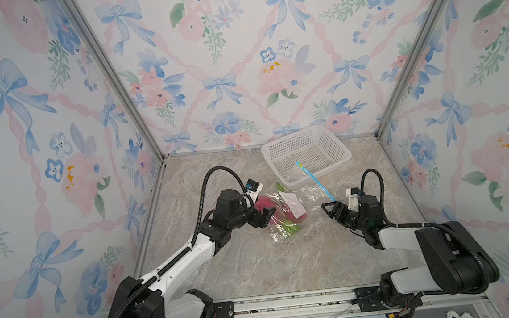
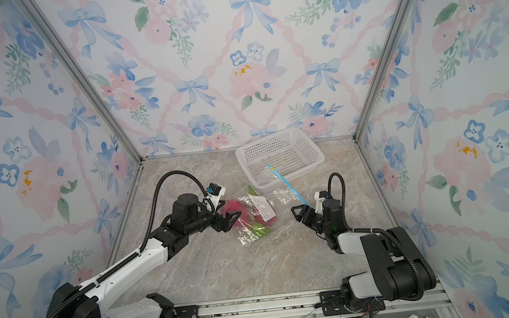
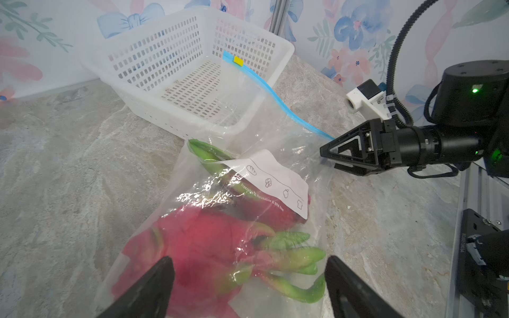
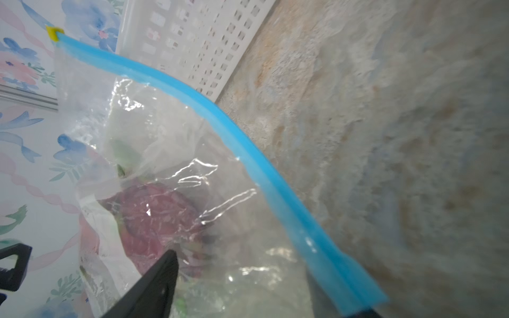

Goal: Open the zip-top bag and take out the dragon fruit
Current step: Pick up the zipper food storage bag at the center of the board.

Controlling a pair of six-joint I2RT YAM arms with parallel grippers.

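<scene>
Worktop (image 1: 273, 261): marble-patterned, carrying all items below.

Basket (image 1: 332, 143): white, perforated, sitting at the far edge, toward the far right corner.

Bag (image 1: 310, 192): clear and crinkled, lying about mid-worktop. Its closed end is pointing toward the left edge. Its zip end is rising against the basket's near side.

Dragon fruit (image 1: 262, 203): pink with green scales, lying inside the bag at its closed end. It is not yet out.

Left gripper (image 1: 267, 218): fingers are standing wide apart, straddling the fruit end of the bag in the left wrist view. Whether they are touching the plastic cannot be told.

Right gripper (image 1: 329, 210): fingers are standing apart at the near end of the zip strip (image 1: 315, 181) and are not clamping anything. The right wrist view is showing the strip's end reaching one finger. Contact cannot be confirmed.

Label (image 3: 275, 181): white paper with small icons, lying on the bag over the fruit.

Zip strip: light blue, running from beside the right gripper up over the basket rim. Whether it is sealed cannot be told.

Tab (image 3: 237, 61): yellow, sitting at the strip's far end, above the basket floor.
</scene>
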